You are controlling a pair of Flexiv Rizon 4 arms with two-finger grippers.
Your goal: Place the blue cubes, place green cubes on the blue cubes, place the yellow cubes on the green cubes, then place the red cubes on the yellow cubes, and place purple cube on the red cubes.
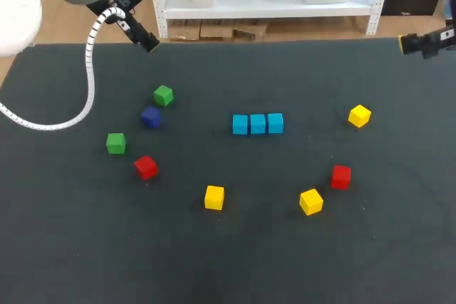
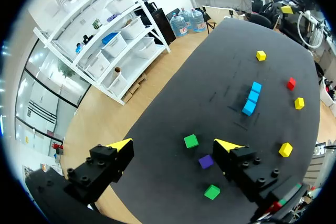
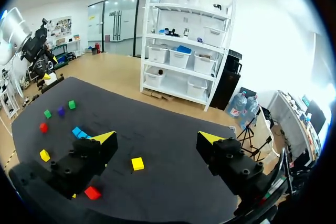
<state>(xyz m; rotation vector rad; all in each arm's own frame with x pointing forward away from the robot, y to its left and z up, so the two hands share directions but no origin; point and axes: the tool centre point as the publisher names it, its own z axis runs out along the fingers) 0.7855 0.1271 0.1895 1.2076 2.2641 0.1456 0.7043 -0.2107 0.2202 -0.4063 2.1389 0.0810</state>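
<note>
Head view, eleven small cubes spread over the dark matte surface (image 1: 228, 268), each resting directly on it.

- Three light blue cubes (image 1: 257, 124) form a tight side-by-side row just right of frame centre.
- Left half: we note the upper green cube (image 1: 163, 95), with the dark purple cube (image 1: 150, 117) near it, just below and to the left. The second green cube (image 1: 115, 143) lies farther left, and the left red cube (image 1: 145, 167) sits near its lower right.
- Lower centre: the centre yellow cube (image 1: 214, 197), on its own.
- Right half: the lower-right yellow cube (image 1: 311, 201), with the right red cube (image 1: 340, 176) just up and to the right of it. The far-right yellow cube (image 1: 359, 115) sits at mid-height, well apart from the blue row.

Left end effector (image 2: 174, 145): we see its yellow tips spread wide, gripping nothing. It hangs high above the surface, over the upper green and dark purple cubes. In the head view its arm enters at the upper left corner.

Right end effector (image 3: 157, 138): fingers likewise wide apart and empty. It is raised above the surface, with the far-right yellow cube on the surface below, between its tips. In the head view it shows only at the upper right edge.
</note>
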